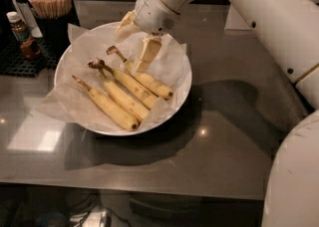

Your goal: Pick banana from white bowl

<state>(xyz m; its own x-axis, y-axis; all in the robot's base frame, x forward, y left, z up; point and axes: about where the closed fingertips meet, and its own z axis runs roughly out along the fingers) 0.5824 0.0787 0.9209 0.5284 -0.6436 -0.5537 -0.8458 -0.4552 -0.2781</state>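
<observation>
Gripper (136,39) poised over the upper part of the white bowl (188,79), above centre of the frame, fingers spread apart.

Lower finger (148,53) points down onto the banana (152,82), meeting it just behind its curled brown stem; other finger sits higher and further left, clear of the fruit. Banana runs from that stem down-right to a dark tip near the bowl's right rim, resting on crinkled paper (70,64). Below-left of it lie a joined pair of bananas (127,99) and a single thin-stemmed banana (107,107). Stick-filled cup (50,2) in the upper left corner.
</observation>
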